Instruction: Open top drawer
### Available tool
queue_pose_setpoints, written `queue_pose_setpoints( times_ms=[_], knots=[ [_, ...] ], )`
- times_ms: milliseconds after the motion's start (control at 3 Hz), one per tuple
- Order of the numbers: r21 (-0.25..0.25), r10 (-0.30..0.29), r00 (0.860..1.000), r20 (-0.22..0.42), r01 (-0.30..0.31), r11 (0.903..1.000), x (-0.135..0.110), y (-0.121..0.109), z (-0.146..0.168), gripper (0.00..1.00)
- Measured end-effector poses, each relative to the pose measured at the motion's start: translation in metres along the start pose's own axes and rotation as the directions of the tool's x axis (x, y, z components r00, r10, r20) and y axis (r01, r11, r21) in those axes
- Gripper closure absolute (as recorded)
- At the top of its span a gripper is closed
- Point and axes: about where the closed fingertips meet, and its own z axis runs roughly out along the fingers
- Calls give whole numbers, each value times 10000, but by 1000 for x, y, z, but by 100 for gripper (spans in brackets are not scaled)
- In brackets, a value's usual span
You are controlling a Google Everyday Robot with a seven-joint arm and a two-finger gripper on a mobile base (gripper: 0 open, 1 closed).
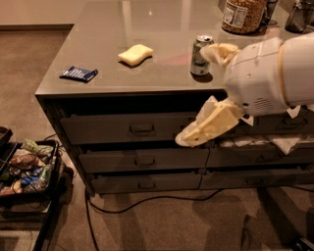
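White arm point(267, 73) extends from right; cream claw point(189, 138) hangs below, pointing down-left.

view: single, high, front | facing: down at cabinet point(147, 78) | gripper point(194, 136): near, centre-right

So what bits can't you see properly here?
In the camera view:
- Cream robot gripper, in front of the wide dark-grey top drawer, right of its metal loop handle: cannot tell if it touches the drawer.
- Right-hand grey drawer fronts: partly hidden by the white robot arm.
- Clear jar: cut off by the top edge.
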Motion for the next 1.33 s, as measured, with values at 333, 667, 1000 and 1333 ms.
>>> queue_pose_setpoints(
  times_ms=[333, 667, 1000, 1333],
  knots=[
    [-591, 713, 9970, -302, -730, 9956, 21, 15, 26, 0],
    [-591, 713, 9970, -302, -730, 9956, 21, 15, 26, 0],
    [-685, 645, 9975, -302, -664, 9954, 32, 21, 34, 0],
    [-766, 676, 9974, -248, -693, 9947, 53, 39, 47, 0]
  ],
)
